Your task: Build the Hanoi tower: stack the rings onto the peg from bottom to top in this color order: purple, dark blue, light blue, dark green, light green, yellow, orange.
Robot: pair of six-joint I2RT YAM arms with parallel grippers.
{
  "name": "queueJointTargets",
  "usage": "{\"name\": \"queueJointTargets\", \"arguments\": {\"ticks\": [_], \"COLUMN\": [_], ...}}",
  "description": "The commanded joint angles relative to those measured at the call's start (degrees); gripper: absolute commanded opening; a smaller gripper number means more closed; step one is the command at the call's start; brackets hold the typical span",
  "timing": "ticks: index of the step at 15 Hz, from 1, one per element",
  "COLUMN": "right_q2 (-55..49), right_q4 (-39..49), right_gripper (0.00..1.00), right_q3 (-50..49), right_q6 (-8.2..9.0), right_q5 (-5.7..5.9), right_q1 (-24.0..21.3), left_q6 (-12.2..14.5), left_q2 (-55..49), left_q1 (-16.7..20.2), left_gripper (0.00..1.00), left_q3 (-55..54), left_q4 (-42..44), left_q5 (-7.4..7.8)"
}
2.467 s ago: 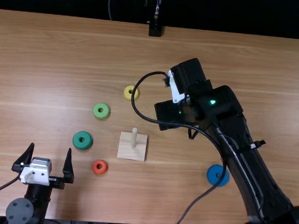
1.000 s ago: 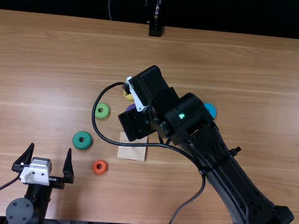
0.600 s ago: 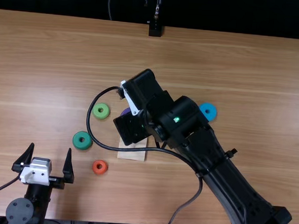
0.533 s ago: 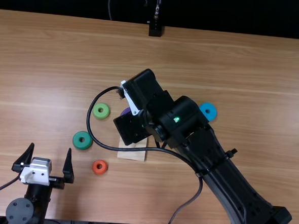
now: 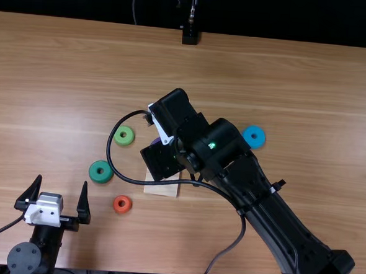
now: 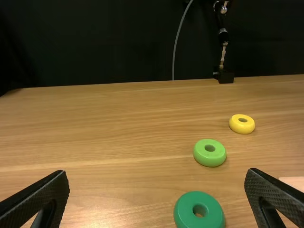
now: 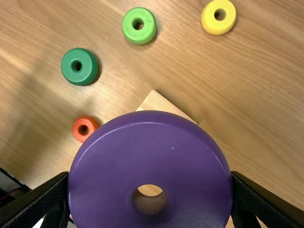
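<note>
The right end effector point(image 5: 162, 159) has the purple ring point(image 7: 118, 156) pinched between its fingers, close to the wooden base point(image 5: 161, 190); the left end effector point(image 5: 62, 182) is spread, near the dark green ring point(image 5: 93, 174) on the bench point(image 5: 298, 76)

A robotics lab, by the look of it, or a bench fitted out like one.
Two black robot arms share the near side of a broad wooden table point(image 5: 311, 76), the left arm point(image 5: 45, 239) and the right arm point(image 5: 254, 185), with a black cable point(image 5: 168, 183) looping off the right one. Behind the far edge it's all dark backing point(image 6: 95, 42) (cloth or painted wall, I can't tell which), and a slim jointed stand point(image 5: 191, 16) rises there beside a grey cable point(image 6: 178, 42).
</note>
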Motion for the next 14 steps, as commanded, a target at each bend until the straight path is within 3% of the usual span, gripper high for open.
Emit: {"name": "queueJointTargets", "arguments": {"ticks": [1,14], "right_q2": [1.1,3.9], "right_q4": [0.3,0.5], "right_gripper": [0.0,0.0], "right_q3": [-0.4,-0.1], "right_q6": [0.23,0.23], "right_q5": [-0.18,-0.18], "right_q1": [0.4,0.5], "left_q6": [0.3,0.3], "left_q2": [-0.7,-0.7], "left_q1": [0.2,0.2], "left_gripper": [1.0,1.0], "left_q3": [-0.9,-0.9], "left_q4": [-1.3,-1.3], "left_q5": [0.98,0.98]}}
